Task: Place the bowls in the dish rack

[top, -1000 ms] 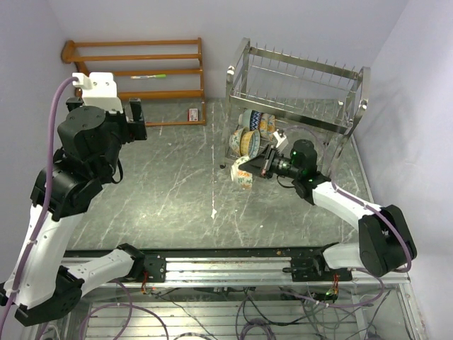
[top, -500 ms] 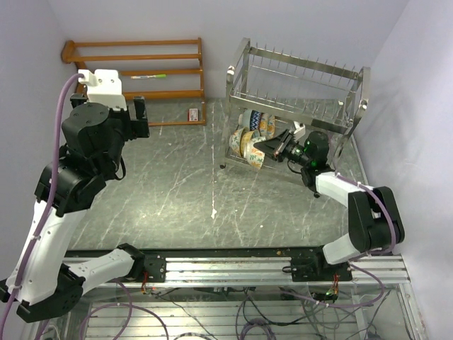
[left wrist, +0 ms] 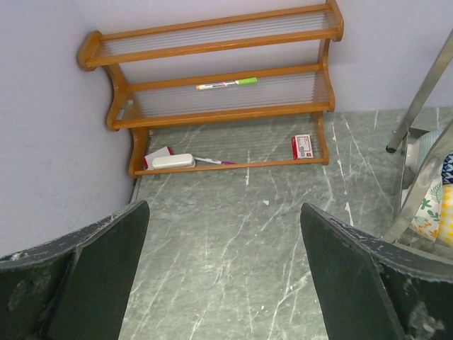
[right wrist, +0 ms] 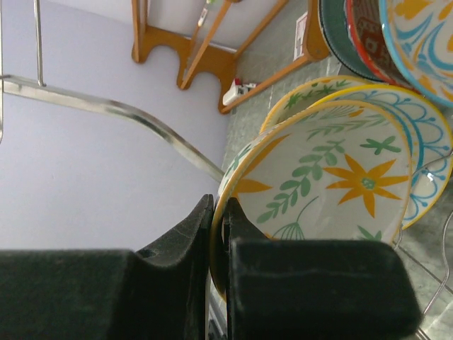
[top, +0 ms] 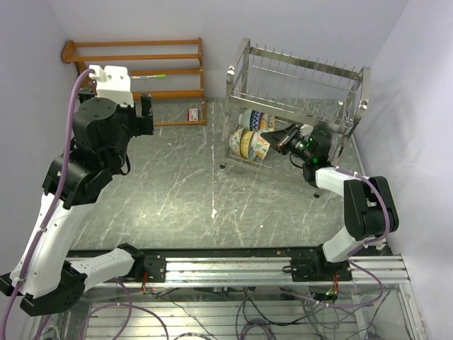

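The right claw (right wrist: 218, 221) is pinched shut on the rim of a cream bowl (right wrist: 333, 180) painted with an orange flower and green sprigs, with one pad outside the wall and the other inside it. The bowl stands on edge and spreads ahead of the fingertips and to their right. Just beyond it and close against it is a yellow-rimmed bowl with blue-teal scrolls (right wrist: 428, 131), and farther ahead, higher in the wrist view, more bowls stand on edge (right wrist: 417, 28). Seen from above, this claw reaches into the lower tier of the dish rack (top: 304, 71), under the upper tier, and a rack rail curves past on its left. The left claw (left wrist: 223, 276) is spread wide with nothing between its fingers, over the grey marbled table (left wrist: 233, 234) and well apart from the rack. Ahead of it, a wooden shelf (left wrist: 219, 106) stands against the wall. A green-capped marker (left wrist: 226, 83) lies on the shelf's middle tier and a small red-and-white box (left wrist: 302, 146) at its foot.
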Controlling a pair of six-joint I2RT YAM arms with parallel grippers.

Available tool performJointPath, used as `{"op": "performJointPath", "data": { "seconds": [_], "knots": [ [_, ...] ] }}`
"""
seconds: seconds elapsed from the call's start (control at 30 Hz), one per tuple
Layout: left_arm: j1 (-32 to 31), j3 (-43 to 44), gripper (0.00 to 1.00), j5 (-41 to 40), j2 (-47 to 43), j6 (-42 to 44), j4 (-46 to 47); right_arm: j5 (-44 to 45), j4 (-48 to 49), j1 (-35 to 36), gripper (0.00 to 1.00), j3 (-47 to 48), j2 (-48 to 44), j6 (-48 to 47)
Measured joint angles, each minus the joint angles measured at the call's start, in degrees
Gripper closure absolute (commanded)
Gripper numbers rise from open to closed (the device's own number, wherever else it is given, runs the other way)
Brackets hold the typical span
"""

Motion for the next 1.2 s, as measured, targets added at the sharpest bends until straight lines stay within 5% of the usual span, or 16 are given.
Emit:
{"op": "performJointPath", "data": {
  "seconds": [1.03,1.2],
  "knots": [
    [0.0,-3.26,0.01,2.1,2.56,3.19,2.36,5.62,22.34,-0.2,1.0,-5.16,14.4,10.78],
    [0.0,-4.0,0.01,2.1,2.34,3.54,2.91,6.14,18.23,-0.13,0.85,-4.87,12.57,8.31]
  ]
}}
